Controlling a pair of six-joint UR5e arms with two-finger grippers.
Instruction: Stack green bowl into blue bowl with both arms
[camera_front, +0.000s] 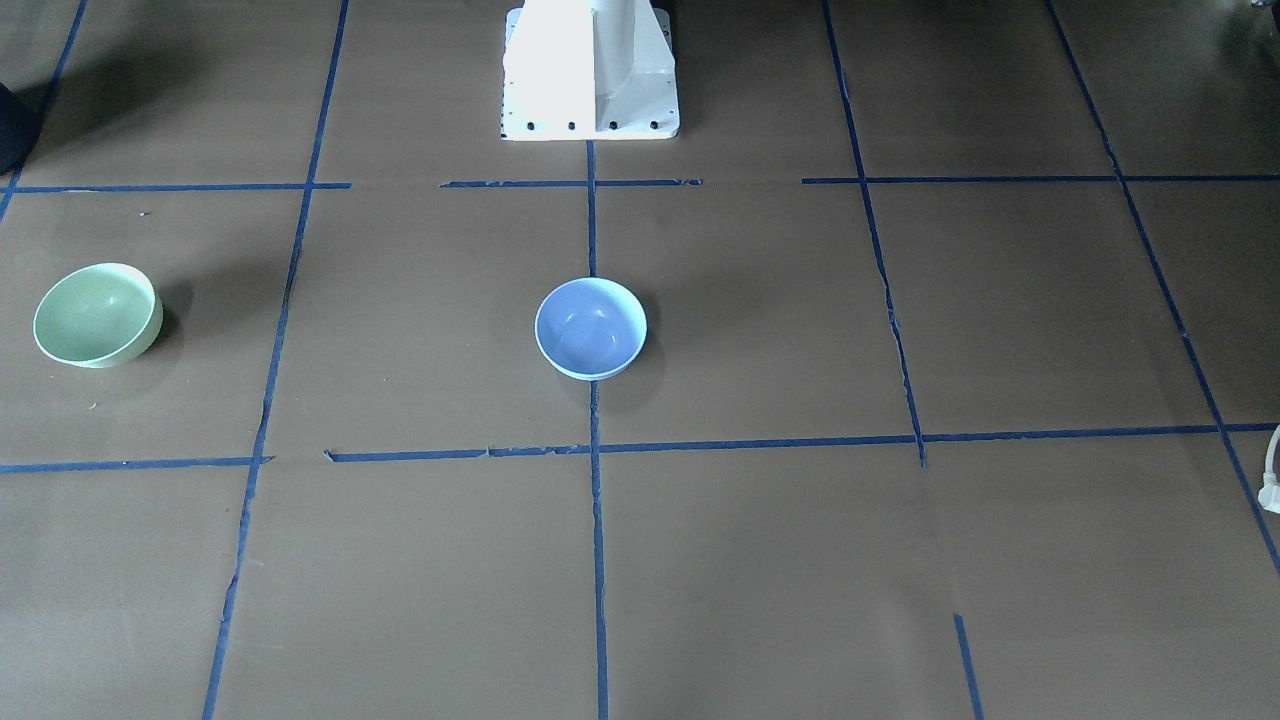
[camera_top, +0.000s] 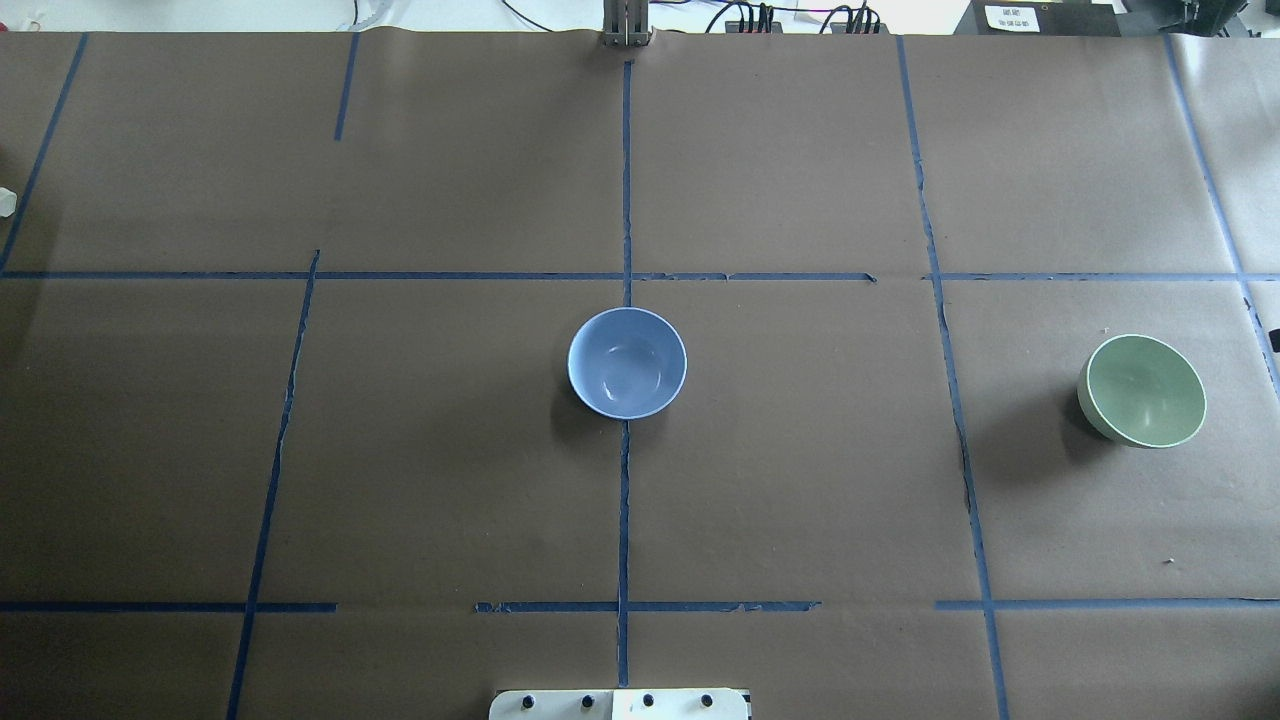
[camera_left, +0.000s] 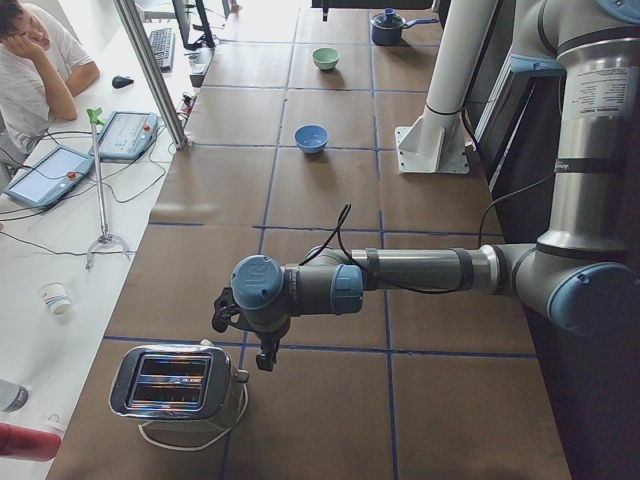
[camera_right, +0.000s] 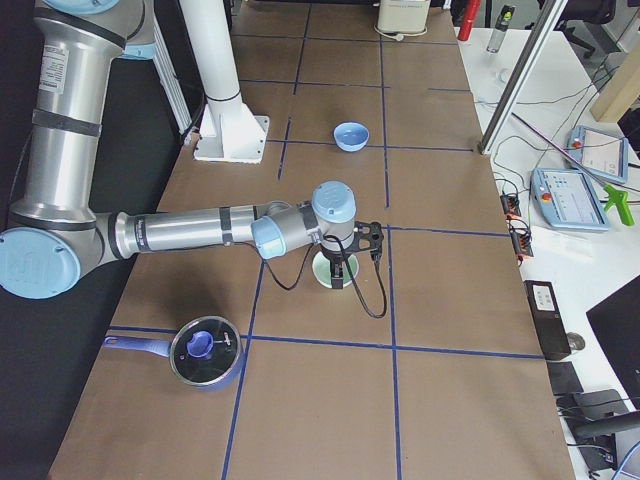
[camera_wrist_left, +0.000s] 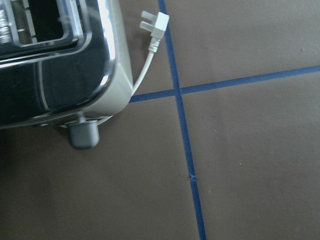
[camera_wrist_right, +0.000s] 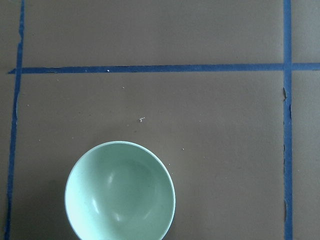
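Green bowl (camera_wrist_right: 120, 192) sits upright and empty on the brown-papered worktop (camera_top: 800, 480). It lies low in the right wrist view, at about 7 o'clock, so the right arm (camera_right: 190, 232) hangs its jaws just above the bowl and a little off its centre. In the right side view the jaws hide part of the rim. Those jaws are spread wide open. The bowl is round, so there is no long axis to line up with. Farther out, the blue bowl (camera_top: 627, 362) stands alone on the centre tape line, at 9 o'clock from the green one in the overhead view and well apart. Farthest, the left arm (camera_left: 420, 270) hovers by a toaster (camera_left: 175, 385) at the worktop's end, and its jaws are equally wide open. Judgement: the right arm is plainly nearer, the green bowl is not yet lifted, and stacking has not begun.
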